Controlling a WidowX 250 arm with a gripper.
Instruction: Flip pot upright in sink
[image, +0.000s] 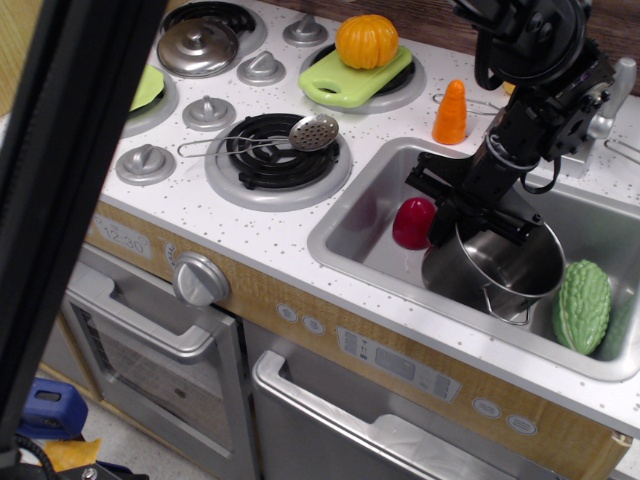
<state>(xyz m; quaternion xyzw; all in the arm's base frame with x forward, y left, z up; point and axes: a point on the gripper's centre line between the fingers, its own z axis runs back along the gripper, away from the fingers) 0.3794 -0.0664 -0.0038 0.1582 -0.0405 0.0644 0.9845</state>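
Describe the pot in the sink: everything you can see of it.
The pot is a small shiny steel cylinder, mouth up and roughly upright in the sink. A thin wire loop handle shows on its front side. Its inside looks empty. The claw is at its rear-left rim; its grip cannot be made out. A red cup stands just left, a bumpy green vegetable just right.

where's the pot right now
The pot sits opening-up in the sink, right of centre, between the red cup on its left and the green bumpy gourd on its right, with the end effector at its rim.
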